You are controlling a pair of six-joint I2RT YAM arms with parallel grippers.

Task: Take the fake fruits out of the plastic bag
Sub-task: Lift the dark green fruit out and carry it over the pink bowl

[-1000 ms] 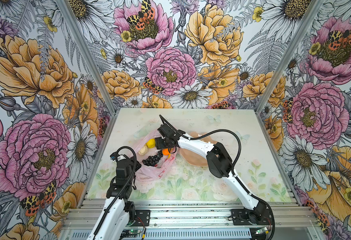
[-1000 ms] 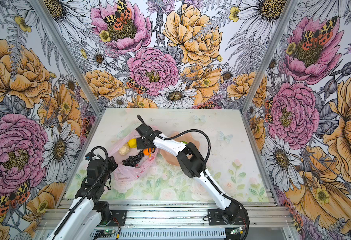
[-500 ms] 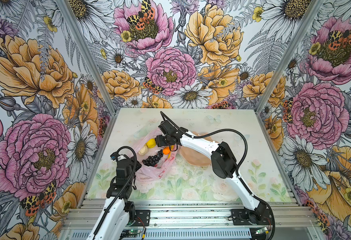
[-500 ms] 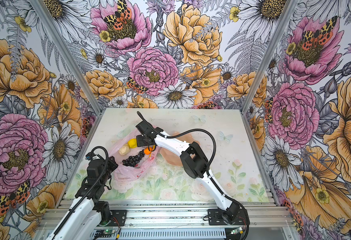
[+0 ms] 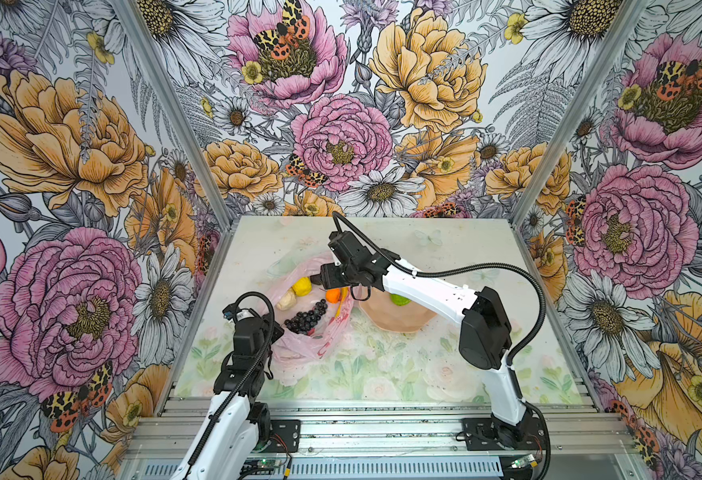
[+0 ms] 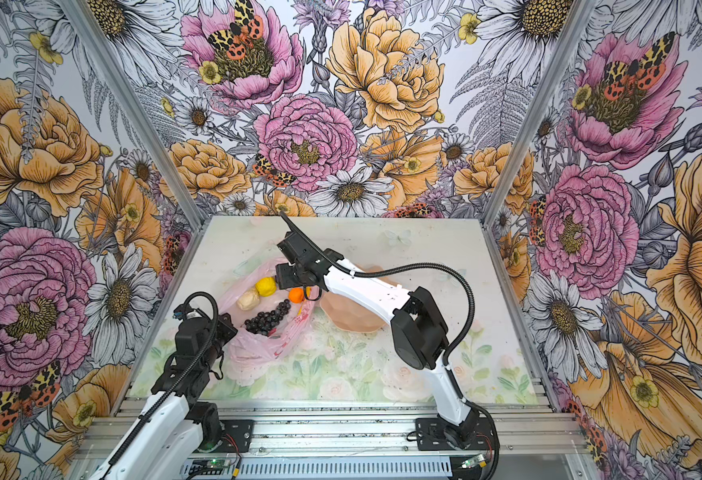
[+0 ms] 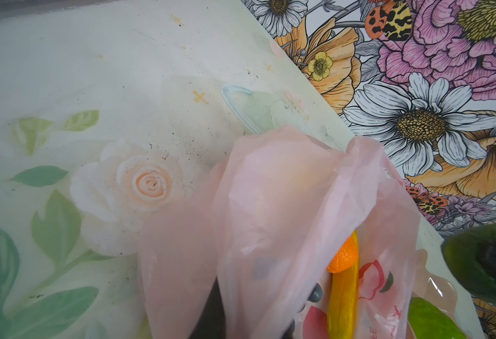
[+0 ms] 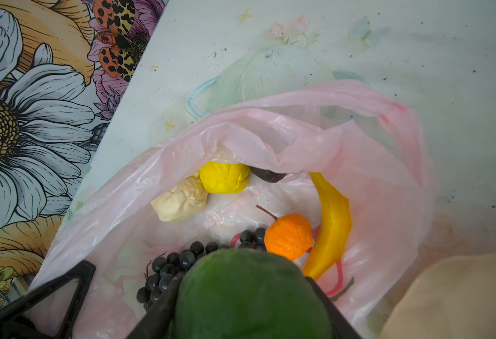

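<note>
Fruit lay loose in the open pink plastic bag (image 5: 314,345), which sprawled left of centre on the bench (image 5: 424,374). A yellow lemon (image 5: 301,286) and a beige lumpy piece (image 5: 286,300) sat at its far left. A dark grape bunch (image 5: 305,318) lay nearer, with an orange (image 5: 333,295) and a banana (image 8: 331,223) to the right. A dark rounded piece (image 8: 267,175) was half hidden under a fold of film. A green lime (image 5: 400,299) rested in the peach dish (image 5: 395,322) just right of the bag.

The right gripper (image 5: 325,281) hung over the far right of the bag's mouth. Its jaws were about half spread and clamped across the dark green avocado (image 8: 249,296). The left gripper (image 5: 278,332), at the bag's near left edge, was almost fully closed and appeared to pinch a bit of film, propping the mouth open.

The fruits looked light and fairly firm, with smooth painted skins. The avocado tapers, so a grip across its broadest part seemed safest against it squirting out. The banana would best be taken across its middle, and the grapes across the cluster. The bag was thin, limp and slick and likely to ride up with a lifted fruit, so its rim was the place to hold it.
</note>
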